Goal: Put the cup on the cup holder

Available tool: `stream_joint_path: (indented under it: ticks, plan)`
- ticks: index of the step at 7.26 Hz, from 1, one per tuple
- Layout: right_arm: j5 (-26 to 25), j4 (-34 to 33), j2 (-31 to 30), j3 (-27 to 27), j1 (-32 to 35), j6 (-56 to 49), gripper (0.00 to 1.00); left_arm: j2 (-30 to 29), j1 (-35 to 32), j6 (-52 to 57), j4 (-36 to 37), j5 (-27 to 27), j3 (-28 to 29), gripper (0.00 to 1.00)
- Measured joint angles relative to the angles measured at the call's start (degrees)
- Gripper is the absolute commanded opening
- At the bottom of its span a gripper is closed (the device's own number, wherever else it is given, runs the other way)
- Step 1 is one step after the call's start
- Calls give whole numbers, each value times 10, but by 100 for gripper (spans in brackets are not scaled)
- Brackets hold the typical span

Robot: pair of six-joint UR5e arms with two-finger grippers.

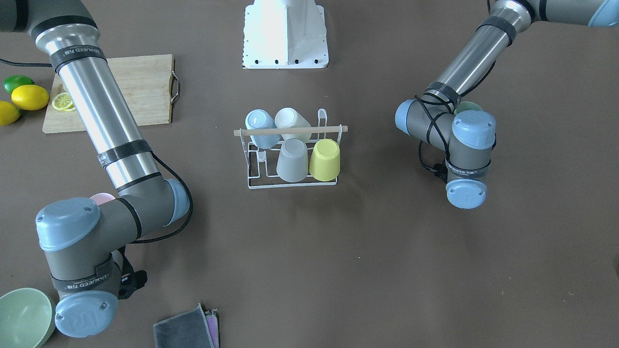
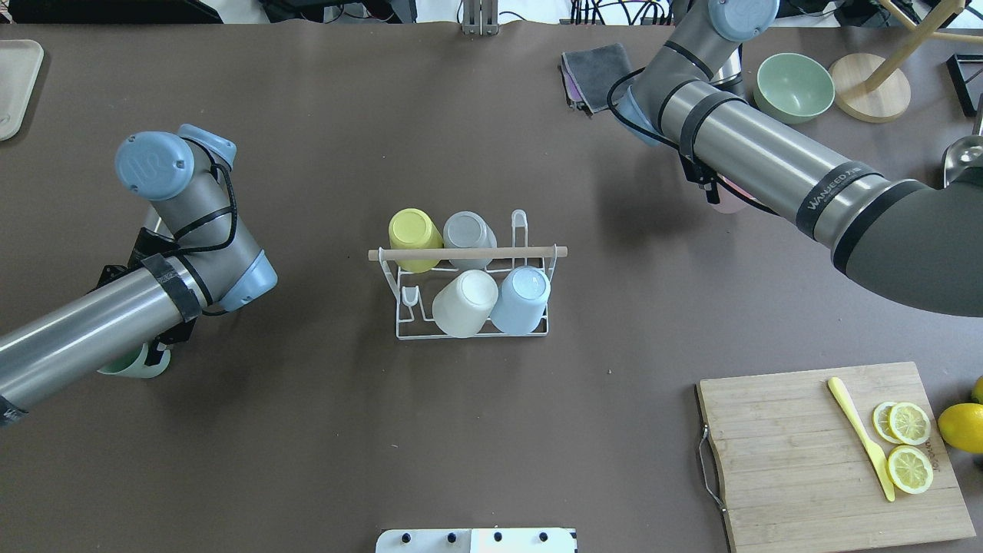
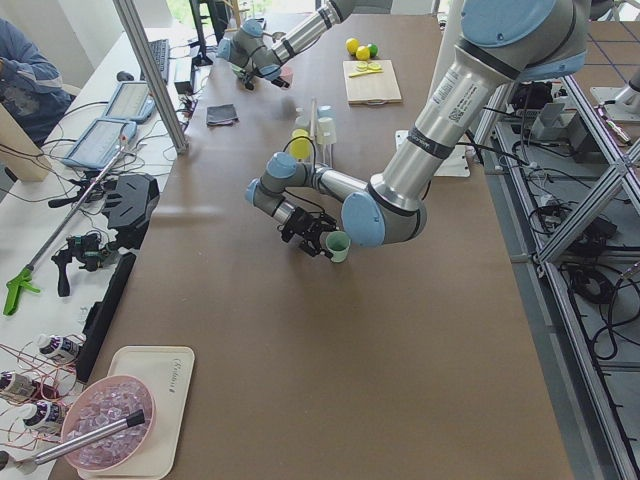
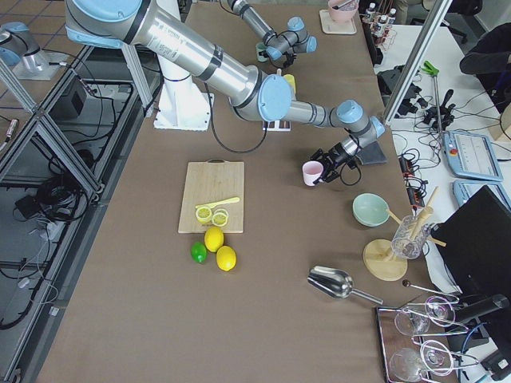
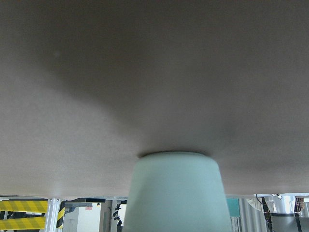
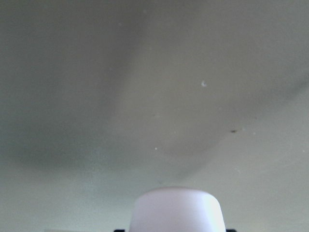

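Observation:
The cup holder (image 2: pixel 399 311) is a white wire rack with a wooden rod on top, at the table's middle; it also shows in the front view (image 1: pixel 251 169). Yellow (image 2: pixel 413 230), grey (image 2: pixel 467 234), white (image 2: pixel 465 303) and blue (image 2: pixel 522 299) cups sit upside down on its prongs. My left gripper (image 2: pixel 147 359) is still open around a mint green cup (image 5: pixel 176 193), low over the table left of the rack. My right gripper (image 2: pixel 718 196) is shut on a pink cup (image 6: pixel 176 210), to the rack's right and beyond it. The arms hide both sets of fingers.
A wooden cutting board (image 2: pixel 799 453) with lemon slices and a yellow knife (image 2: pixel 860 438) lies at the near right, a lemon (image 2: pixel 960 426) beside it. A green bowl (image 2: pixel 795 86), a folded grey cloth (image 2: pixel 595 69) and a wooden stand (image 2: pixel 868 96) are at the far right.

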Motion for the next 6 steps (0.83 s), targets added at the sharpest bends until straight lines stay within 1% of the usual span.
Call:
stream_joint_path:
  ticks: [1,2,4,6]
  plan:
    - [-1,-11,6,6,7,0,0,-1,0,0,0,0,0,47]
    - [-1,-22,10,22,16,3,0,-2,0,-1,0,0,1,37]
    - [3,-39,14,67,46,19,0,-3,-4,1,2,2,-5,37]
    - [9,-53,7,120,88,76,0,-3,-35,1,2,15,-42,36]
